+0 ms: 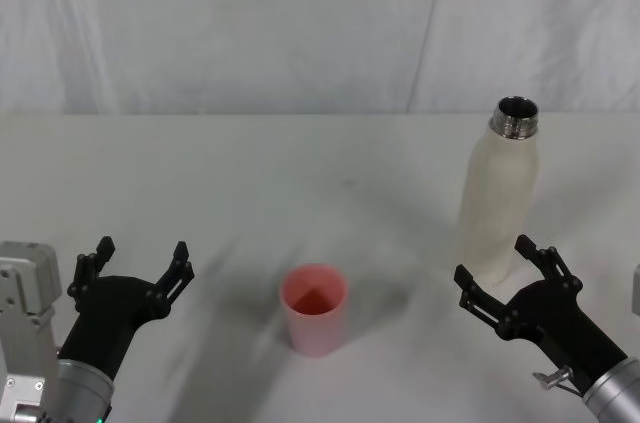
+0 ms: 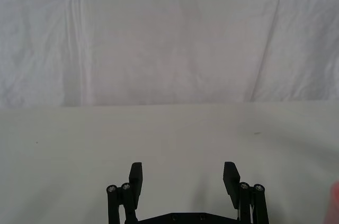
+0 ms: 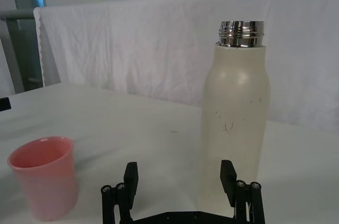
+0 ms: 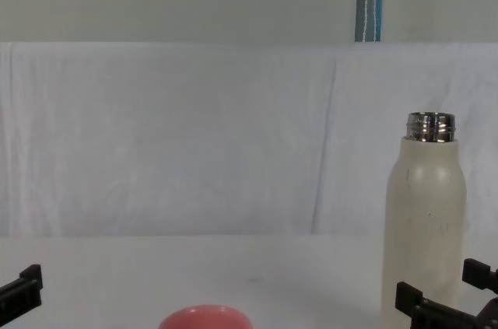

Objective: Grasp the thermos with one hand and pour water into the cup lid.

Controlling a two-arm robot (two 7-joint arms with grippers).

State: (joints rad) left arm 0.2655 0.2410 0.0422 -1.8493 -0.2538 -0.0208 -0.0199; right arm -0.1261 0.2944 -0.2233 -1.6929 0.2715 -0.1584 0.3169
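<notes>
White tabletop (image 1: 300,173): your thermos (image 1: 497,205) is standing upright at right, cup lid (image 1: 315,309) sitting centre. Right hand (image 1: 510,281) is waiting just before the thermos, fingers apart; left hand (image 1: 135,268) is idling, fingers apart.

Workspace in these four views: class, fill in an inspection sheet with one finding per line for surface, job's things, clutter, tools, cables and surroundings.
Surface: white table, bare around the items.
Job's things: thermos upright on the robot's right, cap off, steel neck open; cup lid upright near the centre, apart from the thermos; no water seen.
Clutter: nothing seen.
Tools: right tool open, just in front of the thermos base, not touching; left tool open, low on the left, away from both items.
Cables: nothing seen.
Surroundings: white cloth backdrop behind the table.
</notes>
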